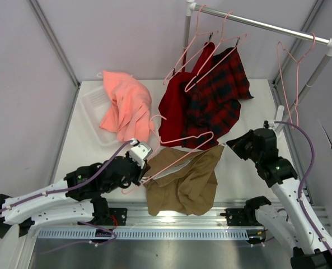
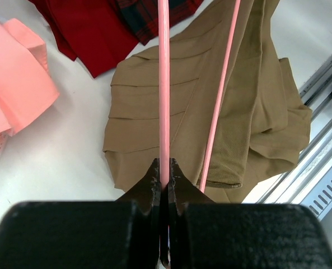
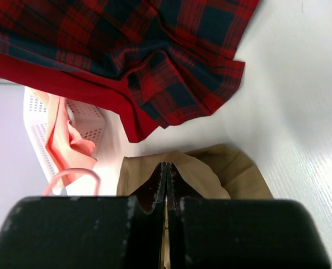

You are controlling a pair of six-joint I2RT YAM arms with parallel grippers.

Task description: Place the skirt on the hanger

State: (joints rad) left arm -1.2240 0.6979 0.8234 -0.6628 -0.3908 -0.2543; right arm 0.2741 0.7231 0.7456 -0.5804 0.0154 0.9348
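Skirt (image 1: 185,182) lies crumpled at the table's (image 1: 247,174) near edge, between the two arms, its near hem reaching the metal rail (image 1: 171,217). Hanger (image 2: 164,84) crosses nearly the skirt's whole width, hook toward the salmon garment (image 1: 126,106). Left gripper (image 2: 164,166): jaws closed on one hanger wire at the skirt's left edge. Right gripper (image 3: 164,167): jaws closed on the skirt's far right corner. Plaid garment (image 1: 219,95) hangs just beyond the skirt's far edge. Bare tabletop shows right of the skirt.
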